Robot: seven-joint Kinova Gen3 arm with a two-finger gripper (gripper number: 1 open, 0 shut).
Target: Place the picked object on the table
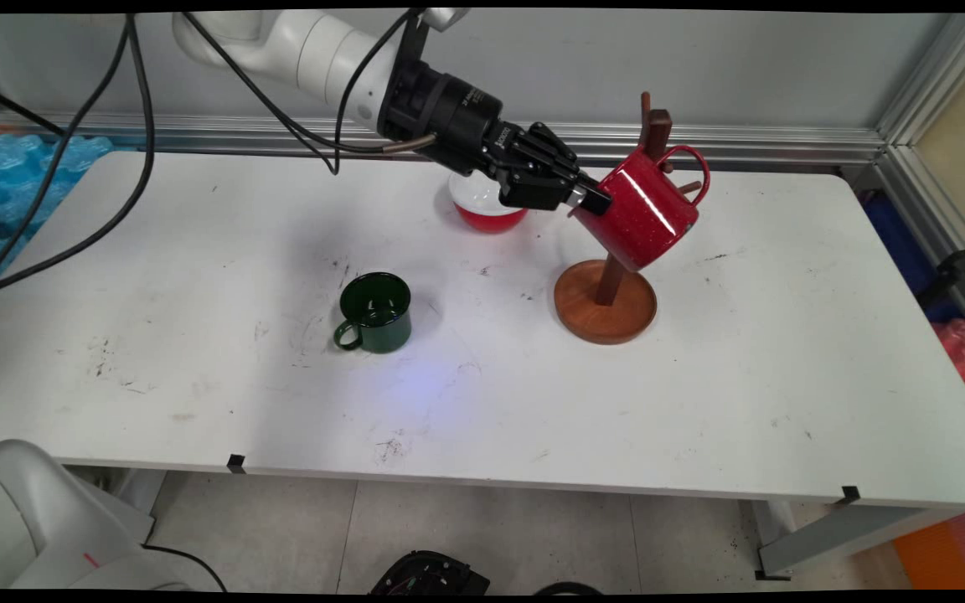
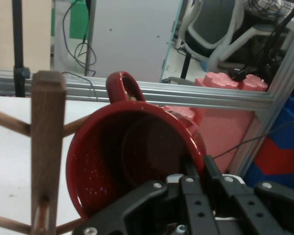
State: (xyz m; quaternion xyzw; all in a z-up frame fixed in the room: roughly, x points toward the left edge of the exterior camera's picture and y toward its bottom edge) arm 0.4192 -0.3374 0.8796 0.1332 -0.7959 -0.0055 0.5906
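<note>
The claw (image 1: 590, 199) is pinching the rim of the red mug (image 1: 646, 209), one finger inside the mouth and one outside, and the mug hangs tilted in the air right against the wooden mug stand (image 1: 608, 285). From the hand view the mug's open mouth faces back along the fingers (image 2: 188, 169), its handle (image 2: 123, 85) sticking up on the far side, with the stand's upright post (image 2: 48, 147) just beside the mug and pegs branching off it. In the main view the handle loops around near the top of the post, close to a peg, though whether the peg passes through the loop I cannot tell.

Down on the bench (image 1: 198, 394), a green mug (image 1: 375, 311) stands upright, well apart from the stand, handle toward the near left. A bowl (image 1: 487, 205) with a red outside and white inside sits behind the arm's wrist, partly covered by it.

With the mug held this way, the sound approach, as I judge it, is to keep the pinch firm on that thin rim, since the mug's weight hangs off to one side and could swivel in the grip. Any motion near the stand wants to be slow and in line with the peg, so the handle does not snag and tip the stand on its round base.
</note>
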